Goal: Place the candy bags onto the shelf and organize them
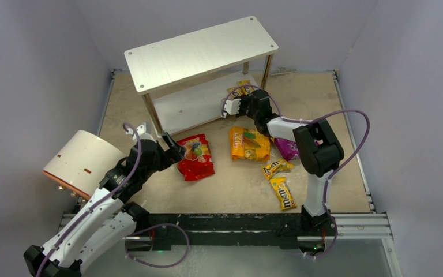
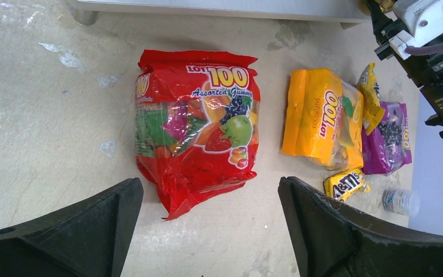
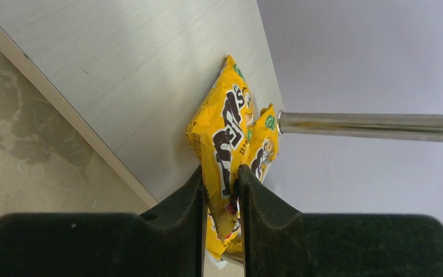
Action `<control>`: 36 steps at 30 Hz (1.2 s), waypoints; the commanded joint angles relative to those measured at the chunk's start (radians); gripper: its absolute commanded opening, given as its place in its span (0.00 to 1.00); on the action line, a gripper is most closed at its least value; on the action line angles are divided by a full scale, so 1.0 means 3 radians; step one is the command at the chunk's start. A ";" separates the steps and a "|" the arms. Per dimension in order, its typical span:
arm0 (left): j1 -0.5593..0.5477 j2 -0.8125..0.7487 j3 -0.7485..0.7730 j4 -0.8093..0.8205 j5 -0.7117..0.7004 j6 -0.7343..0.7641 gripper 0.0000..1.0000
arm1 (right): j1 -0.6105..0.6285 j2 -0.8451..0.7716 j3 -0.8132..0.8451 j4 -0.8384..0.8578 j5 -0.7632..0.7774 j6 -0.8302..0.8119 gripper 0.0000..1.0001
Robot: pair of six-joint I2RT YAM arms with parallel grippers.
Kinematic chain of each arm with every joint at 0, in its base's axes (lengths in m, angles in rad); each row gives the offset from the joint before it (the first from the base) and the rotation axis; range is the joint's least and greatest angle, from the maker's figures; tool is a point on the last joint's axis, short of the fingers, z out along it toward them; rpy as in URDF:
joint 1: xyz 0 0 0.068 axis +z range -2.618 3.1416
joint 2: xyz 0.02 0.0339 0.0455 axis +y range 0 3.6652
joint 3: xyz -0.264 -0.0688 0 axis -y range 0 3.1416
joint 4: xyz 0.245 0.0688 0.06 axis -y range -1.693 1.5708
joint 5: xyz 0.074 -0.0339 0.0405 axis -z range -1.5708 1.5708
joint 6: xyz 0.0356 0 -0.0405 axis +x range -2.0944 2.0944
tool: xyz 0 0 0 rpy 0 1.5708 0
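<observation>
Yellow M&M's packets are the only bags at the shelf so far. In the right wrist view the right gripper has its jaws drawn nearly together, pinching one packet by its lower end over the right end of the lower board. Whether that packet already rests on the board I cannot tell. A second packet sits just behind it, beside the metal post, and looks already placed. The top board carries nothing that shows. Everything else lies on the table: the red bag at the centre of the overhead view, the orange bag just right of it, the purple bag partly hidden behind the right arm, and at least two loose packets lower right of centre. The left gripper hovers by the near left edge of the red bag with its jaws spread wide and nothing in them. In its wrist view the red bag fills the middle, above the gap between the two fingers. By my reading the job is in its early part: one packet shelved, one being set down, three large bags and the loose packets left, and the tidy arrangement yet to come.
</observation>
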 commanded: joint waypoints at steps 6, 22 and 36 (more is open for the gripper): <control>0.0022 0.0050 -0.0080 0.0221 0.0034 -0.0045 0.95 | -0.0066 -0.0007 0.0130 -0.0053 0.0016 -0.0079 0.31; 0.0019 0.0083 -0.0080 0.0219 0.0039 -0.0050 0.95 | -0.0071 -0.0299 0.0008 -0.0566 -0.0088 -0.0067 0.82; 0.0019 0.0010 -0.0052 0.0226 0.0076 0.0000 0.99 | -0.0066 -0.1285 -0.0363 -0.1187 -0.0389 0.0311 0.99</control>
